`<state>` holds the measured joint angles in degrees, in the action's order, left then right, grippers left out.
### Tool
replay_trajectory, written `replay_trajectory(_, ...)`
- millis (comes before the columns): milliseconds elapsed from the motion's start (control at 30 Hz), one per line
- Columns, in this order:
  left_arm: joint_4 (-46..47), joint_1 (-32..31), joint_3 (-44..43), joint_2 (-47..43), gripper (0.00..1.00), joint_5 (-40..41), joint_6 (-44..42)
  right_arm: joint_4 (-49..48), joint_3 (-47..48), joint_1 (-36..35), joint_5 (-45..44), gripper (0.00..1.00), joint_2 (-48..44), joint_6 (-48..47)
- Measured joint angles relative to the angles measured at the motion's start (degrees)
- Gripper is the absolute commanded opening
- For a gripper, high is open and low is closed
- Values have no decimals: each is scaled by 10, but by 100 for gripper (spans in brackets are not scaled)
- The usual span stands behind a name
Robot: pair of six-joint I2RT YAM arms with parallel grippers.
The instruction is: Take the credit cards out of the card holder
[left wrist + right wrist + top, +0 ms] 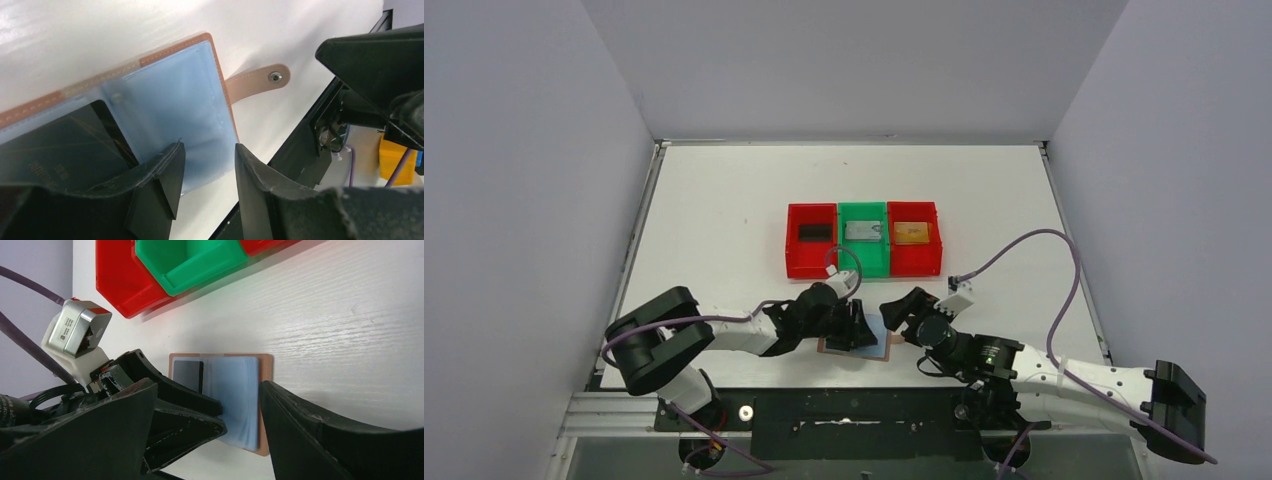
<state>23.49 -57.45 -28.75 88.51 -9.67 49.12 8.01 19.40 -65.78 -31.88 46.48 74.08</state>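
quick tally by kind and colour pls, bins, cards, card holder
red bins: 2
green bin: 1
credit cards: 4
card holder: 1
total: 8

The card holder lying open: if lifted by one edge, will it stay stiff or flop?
Probably floppy: the card holder is thin, with a fold between its two blue pockets. It likely slides on the smooth table. The half holding the dark card should be stiffer.
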Motion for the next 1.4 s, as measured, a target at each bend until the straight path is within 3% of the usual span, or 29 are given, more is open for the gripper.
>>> replay_trajectory(167, 16, 0, -6, 11, 42, -11, 3, 25, 0, 0, -8, 80, -14, 17)
replay_trajectory(300, -3, -2, -6, -9, 44, -6, 2, 40, 1, 0, -9, 89, -13, 25)
replay_trajectory(333, -20, -3, -6, -26, 45, 1, -1, 44, 3, 0, -10, 98, -11, 28)
replay_trajectory(533, -112, -2, -7, -164, 51, 76, -12, 15, 10, 0, -9, 98, -6, 0)
replay_trajectory(667, -148, 23, 28, -265, 53, 131, -6, -90, -39, 5, 28, 99, -25, -33)
replay_trajectory(833, -207, 86, 97, -352, 53, 150, 8, -133, -48, 20, 75, 82, 9, -41)
replay_trajectory(1033, -287, 123, 121, -426, 63, 163, 29, -156, -12, 24, 117, 61, 117, -38)
replay_trajectory(1133, -303, 127, 121, -447, 64, 169, 38, -168, 19, 25, 145, 59, 177, -38)
replay_trajectory(1233, -306, 129, 121, -450, 64, 168, 43, -185, 50, 28, 168, 49, 229, -38)
replay_trajectory(1400, -278, 130, 132, -430, 62, 142, 49, -203, 74, 28, 198, 45, 298, -18)
